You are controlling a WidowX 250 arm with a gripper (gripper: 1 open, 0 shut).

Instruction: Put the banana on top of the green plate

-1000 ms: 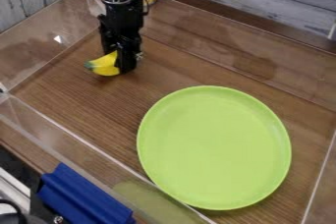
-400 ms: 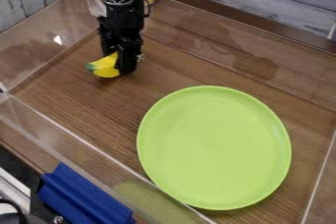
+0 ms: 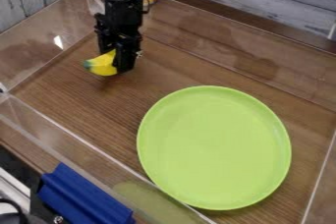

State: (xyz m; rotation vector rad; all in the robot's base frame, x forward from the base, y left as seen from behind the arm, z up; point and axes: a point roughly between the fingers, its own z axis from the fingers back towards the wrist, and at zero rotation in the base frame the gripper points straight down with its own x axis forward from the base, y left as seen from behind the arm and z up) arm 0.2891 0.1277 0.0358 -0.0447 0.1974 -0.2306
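Single overhead-angled view. The black hand point(image 3: 114, 61) points almost straight down at the upper left of the wooden table point(image 3: 223, 61), fingers clenched on the banana point(image 3: 102, 66). The banana sits at the hand's lower end, held between the fingertips: its yellow body sticks out to the left of and slightly below the fingers, with the rest hidden behind them. Whether its underside touches the table surface or hangs just above it cannot be told from this angle.

The green plate point(image 3: 214, 145) lies flat on the table at lower right, well apart from hand and banana, with bare wood between them. Clear plastic walls point(image 3: 39, 41) border the table. A blue object point(image 3: 82, 200) lies outside the wall at the bottom left corner.
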